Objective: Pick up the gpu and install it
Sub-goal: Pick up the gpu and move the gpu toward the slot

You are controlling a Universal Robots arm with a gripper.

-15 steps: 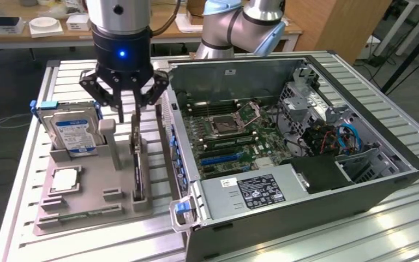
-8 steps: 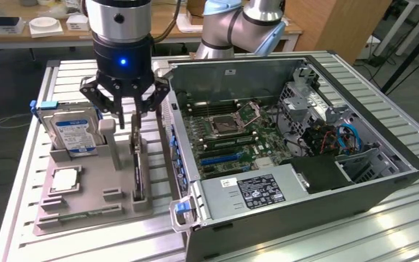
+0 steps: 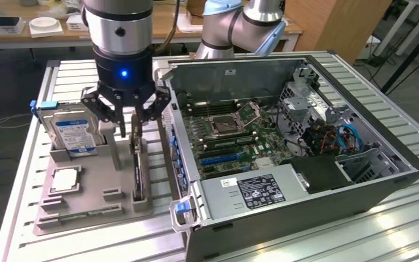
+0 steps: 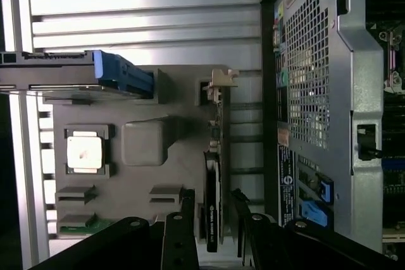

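Gripper (image 3: 131, 132) hangs over the gpu (image 3: 138, 169), jaws partway apart, one finger on each side of the card's upper edge, with a gap at both faces. Thin black card stands on edge in a slot of the matte grey moulded holder (image 3: 93, 210). Ribbed metal case (image 3: 183, 215) wall stands just beside it, leaving narrow clearance.

I see a thin black gpu card (image 3: 137, 174), a grey plastic tray (image 3: 85, 204) — silver hard drive (image 3: 73, 135), blue-and-white label (image 3: 76, 143).
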